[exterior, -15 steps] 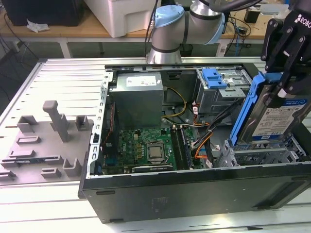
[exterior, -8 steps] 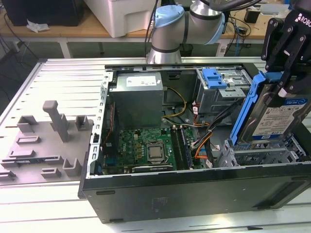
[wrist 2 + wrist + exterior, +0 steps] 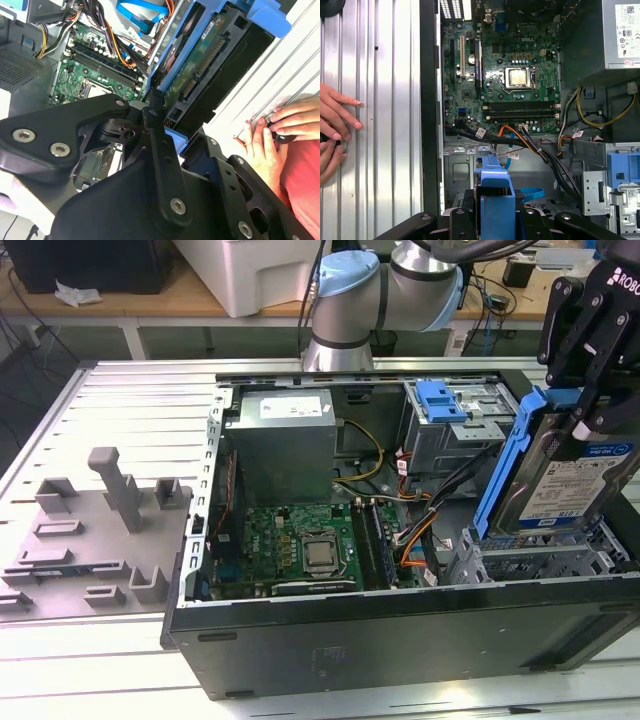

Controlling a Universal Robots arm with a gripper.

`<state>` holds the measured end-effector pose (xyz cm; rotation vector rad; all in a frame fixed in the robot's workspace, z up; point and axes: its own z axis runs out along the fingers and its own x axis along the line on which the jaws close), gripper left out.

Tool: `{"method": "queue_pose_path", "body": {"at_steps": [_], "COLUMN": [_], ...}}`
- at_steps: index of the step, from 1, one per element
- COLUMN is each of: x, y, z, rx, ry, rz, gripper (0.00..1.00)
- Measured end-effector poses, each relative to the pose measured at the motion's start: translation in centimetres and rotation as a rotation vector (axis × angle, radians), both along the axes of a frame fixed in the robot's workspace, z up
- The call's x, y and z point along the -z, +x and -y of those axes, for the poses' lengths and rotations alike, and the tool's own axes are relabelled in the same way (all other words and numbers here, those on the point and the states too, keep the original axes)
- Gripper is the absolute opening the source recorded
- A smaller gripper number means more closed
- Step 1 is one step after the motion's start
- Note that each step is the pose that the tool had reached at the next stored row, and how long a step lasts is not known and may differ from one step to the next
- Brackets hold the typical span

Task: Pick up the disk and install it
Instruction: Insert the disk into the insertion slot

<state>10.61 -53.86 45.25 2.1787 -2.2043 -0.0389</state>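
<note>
The disk (image 3: pixel 572 475) was clenched in the gripper (image 3: pixel 580 400) and held on edge just over the drive bay (image 3: pixel 540 562) of the open computer case (image 3: pixel 400 640), apparently to match its slot.

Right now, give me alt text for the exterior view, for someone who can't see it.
The gripper holds the disk on edge over the drive bay at the exterior view's right of an open computer case. Motherboard and power supply lie exposed inside.
</note>
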Motion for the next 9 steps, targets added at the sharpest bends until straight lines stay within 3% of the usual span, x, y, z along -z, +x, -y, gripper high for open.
{"method": "queue_pose_path", "body": {"at_steps": [9], "x": [0.01], "y": [0.30], "z": [0.00], "rx": [0.005], "ry": [-0.0002], "rz": [-0.0179], "gripper": [0.37]}}
